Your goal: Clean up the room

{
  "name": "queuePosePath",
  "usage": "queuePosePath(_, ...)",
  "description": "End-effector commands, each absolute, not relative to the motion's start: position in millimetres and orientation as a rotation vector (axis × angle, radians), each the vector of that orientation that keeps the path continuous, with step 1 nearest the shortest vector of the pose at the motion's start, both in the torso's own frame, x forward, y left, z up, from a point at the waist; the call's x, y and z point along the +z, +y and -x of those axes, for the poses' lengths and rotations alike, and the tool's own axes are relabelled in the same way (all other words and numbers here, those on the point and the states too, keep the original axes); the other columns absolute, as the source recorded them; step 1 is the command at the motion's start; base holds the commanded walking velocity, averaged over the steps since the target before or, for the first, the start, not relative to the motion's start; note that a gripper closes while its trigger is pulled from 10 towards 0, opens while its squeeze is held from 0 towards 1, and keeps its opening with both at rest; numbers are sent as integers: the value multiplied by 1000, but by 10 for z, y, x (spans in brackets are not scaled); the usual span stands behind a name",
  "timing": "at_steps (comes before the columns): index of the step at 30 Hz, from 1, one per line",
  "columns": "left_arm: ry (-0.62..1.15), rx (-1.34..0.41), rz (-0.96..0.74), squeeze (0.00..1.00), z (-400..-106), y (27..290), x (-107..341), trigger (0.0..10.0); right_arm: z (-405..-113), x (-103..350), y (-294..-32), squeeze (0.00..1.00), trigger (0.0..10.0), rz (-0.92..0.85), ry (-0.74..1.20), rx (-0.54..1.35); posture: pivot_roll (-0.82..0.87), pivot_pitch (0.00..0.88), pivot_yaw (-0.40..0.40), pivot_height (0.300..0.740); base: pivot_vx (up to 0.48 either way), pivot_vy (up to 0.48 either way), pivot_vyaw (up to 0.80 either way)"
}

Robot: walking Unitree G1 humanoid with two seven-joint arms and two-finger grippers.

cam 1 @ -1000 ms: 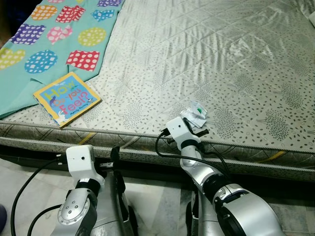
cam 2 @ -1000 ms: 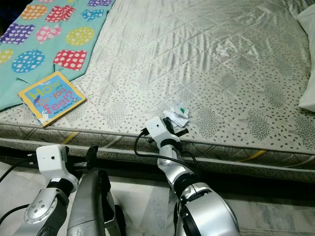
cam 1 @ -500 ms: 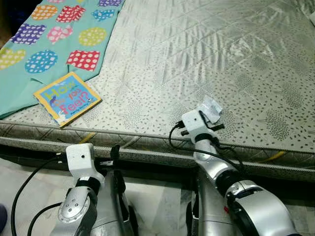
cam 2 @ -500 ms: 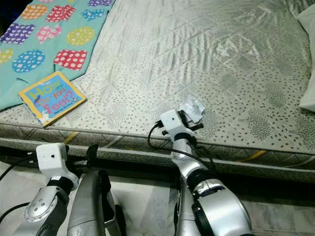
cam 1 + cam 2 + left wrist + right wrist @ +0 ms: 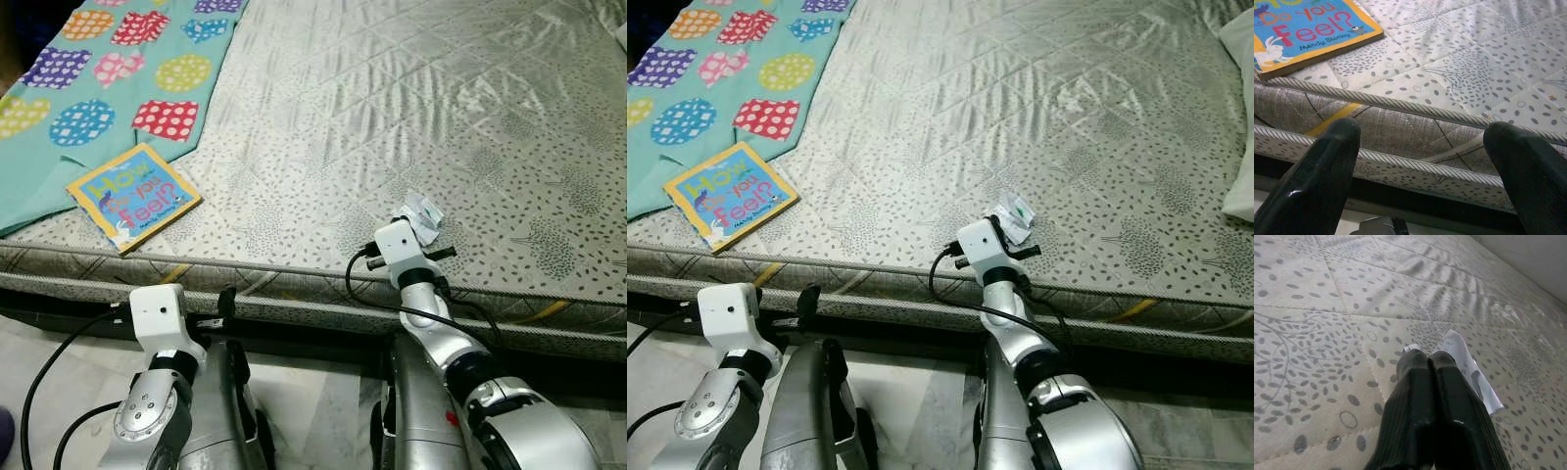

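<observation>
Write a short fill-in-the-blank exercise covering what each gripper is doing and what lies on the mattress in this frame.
1. The right gripper is shut on a crumpled white ____.
2. The left gripper hangs below the mattress edge with its fingers ____.
3. The picture book lies near the mattress edge, partly on a ____ cloth with dotted patches.

Missing words: wrapper; open; teal

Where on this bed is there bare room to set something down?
The mattress is bare between the teal blanket and the far right side. It is crowded at the front edge: the book at left, and the right gripper pinching the wrapper.
</observation>
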State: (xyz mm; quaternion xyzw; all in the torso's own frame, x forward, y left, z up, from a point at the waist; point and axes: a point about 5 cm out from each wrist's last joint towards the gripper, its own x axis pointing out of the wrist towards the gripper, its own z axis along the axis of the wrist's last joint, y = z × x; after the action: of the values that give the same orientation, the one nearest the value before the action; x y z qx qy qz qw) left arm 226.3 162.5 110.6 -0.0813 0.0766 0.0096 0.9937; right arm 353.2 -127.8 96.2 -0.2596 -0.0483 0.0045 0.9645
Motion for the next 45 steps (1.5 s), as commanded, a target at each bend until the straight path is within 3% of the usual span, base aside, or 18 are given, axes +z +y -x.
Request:
queuePosePath(1,172,23,158,0,-2238,1661,1057,10000,-3473,924,-1244,90,4902,504,-109,43,101,235,53,530,0,0,0)
queuePosePath(2,172,22,159,0,-2240,1658,1056,10000,-3459,916,-1234,1000,7569,498,-111,52,101,235,55,530,0,0,0)
queuePosePath(4,171,20,160,0,-2248,1651,1057,10000,-3436,908,-1213,1000,10000,491,-120,67,100,234,56,530,0,0,0)
queuePosePath(16,165,13,157,0,-2271,1650,1072,10000,-3524,1010,-1034,1000,10000,405,-124,79,120,231,65,530,0,0,0)
queuePosePath(27,164,7,155,0,-2265,1631,1089,10000,-3625,1042,-934,1000,10000,516,-78,28,144,238,67,530,0,0,0)
queuePosePath(35,165,14,150,0,-2251,1646,1093,10000,-3627,907,-1047,1000,10000,669,26,18,151,246,61,530,0,0,0)
queuePosePath(36,166,14,150,0,-2250,1647,1092,10000,-3629,902,-1055,961,10000,680,34,17,151,247,62,530,0,0,0)
queuePosePath(37,166,14,150,0,-2248,1648,1092,10000,-3633,901,-1065,776,10000,685,40,13,151,247,61,530,0,0,0)
queuePosePath(38,167,15,149,0,-2246,1648,1091,10000,-3648,915,-1084,322,10000,695,46,3,152,247,61,530,0,0,0)
queuePosePath(39,167,15,149,0,-2245,1648,1091,10000,-3656,925,-1090,161,10000,694,48,-2,154,247,61,530,0,0,0)
queuePosePath(40,167,15,149,0,-2245,1649,1092,10000,-3661,931,-1092,161,10000,693,50,-5,154,247,61,530,0,0,0)
queuePosePath(41,167,15,148,0,-2247,1650,1091,10000,-3669,937,-1104,0,10000,693,57,-14,154,247,63,530,0,0,0)
queuePosePath(45,166,16,147,0,-2249,1649,1091,10000,-3689,953,-1150,0,10000,686,76,-38,157,244,63,530,0,0,0)
